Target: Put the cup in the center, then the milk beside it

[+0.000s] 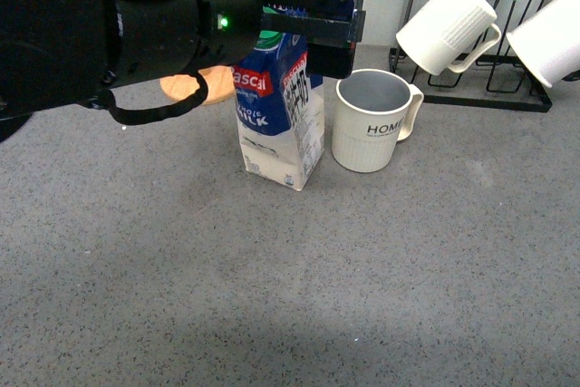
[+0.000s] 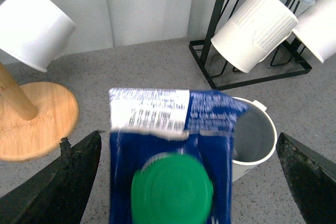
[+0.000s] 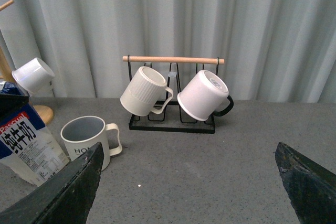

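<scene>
The milk [image 1: 276, 124], a blue-and-white carton with a green cap, stands upright on the grey table. The cup [image 1: 370, 129], off-white with "HOME" on its side, stands upright close to the carton's right. My left gripper [image 1: 319, 20] is open at the carton's top. In the left wrist view the green cap [image 2: 172, 190] lies between the spread fingers [image 2: 79, 182], with the cup [image 2: 254, 140] just beyond it. My right gripper [image 3: 189, 192] is open and empty above bare table, well away from the cup [image 3: 84, 137] and milk [image 3: 26, 145]. It is out of the front view.
A black mug rack [image 1: 489, 88] with a wooden bar stands at the back right, holding a ribbed white mug [image 1: 449, 24] and a second white mug [image 1: 548, 38]. A round wooden stand base [image 1: 186, 88] sits behind the carton, with a smooth white cup [image 2: 34, 24] hung on it.
</scene>
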Tool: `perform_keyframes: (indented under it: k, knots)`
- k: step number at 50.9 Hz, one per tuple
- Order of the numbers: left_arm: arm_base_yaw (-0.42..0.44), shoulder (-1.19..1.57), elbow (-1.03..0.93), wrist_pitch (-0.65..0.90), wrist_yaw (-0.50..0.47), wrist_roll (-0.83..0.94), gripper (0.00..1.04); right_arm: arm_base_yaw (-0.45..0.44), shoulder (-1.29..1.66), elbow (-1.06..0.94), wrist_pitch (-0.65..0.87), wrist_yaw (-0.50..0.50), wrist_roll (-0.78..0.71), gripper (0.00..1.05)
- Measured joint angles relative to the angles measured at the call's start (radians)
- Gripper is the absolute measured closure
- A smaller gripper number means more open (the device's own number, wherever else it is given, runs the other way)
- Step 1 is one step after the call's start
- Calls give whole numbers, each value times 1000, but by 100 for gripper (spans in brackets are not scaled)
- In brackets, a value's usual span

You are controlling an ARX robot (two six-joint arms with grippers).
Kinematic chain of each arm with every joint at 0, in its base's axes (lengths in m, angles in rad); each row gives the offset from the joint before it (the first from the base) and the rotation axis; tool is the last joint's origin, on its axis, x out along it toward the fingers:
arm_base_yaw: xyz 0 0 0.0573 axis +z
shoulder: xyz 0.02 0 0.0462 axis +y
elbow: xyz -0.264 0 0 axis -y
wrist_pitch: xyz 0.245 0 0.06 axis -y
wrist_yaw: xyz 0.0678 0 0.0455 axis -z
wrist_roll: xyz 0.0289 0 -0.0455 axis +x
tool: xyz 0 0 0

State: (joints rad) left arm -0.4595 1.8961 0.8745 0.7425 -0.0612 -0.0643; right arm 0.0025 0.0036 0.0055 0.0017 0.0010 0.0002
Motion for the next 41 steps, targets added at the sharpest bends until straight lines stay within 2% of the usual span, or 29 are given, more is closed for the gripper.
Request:
perform_keyframes:
  k: [15,25,28,31,41]
  knots:
    - [19,-187,-190,21,-53,-46,6,0,0,0,0,0,0,9]
    - [48,-289,-281,38,-168,-35,7,0,0,0,0,0,0,9]
    - [56,-266,-337,224,-278,3,17,0,0,0,0,0,0,9]
    - [90,-280,-441,398,-285,27,32,0,0,0,0,-2,0,9]
    - [207,-506,-641,405,-183,50,77,0,0,0,0,-3,0,9]
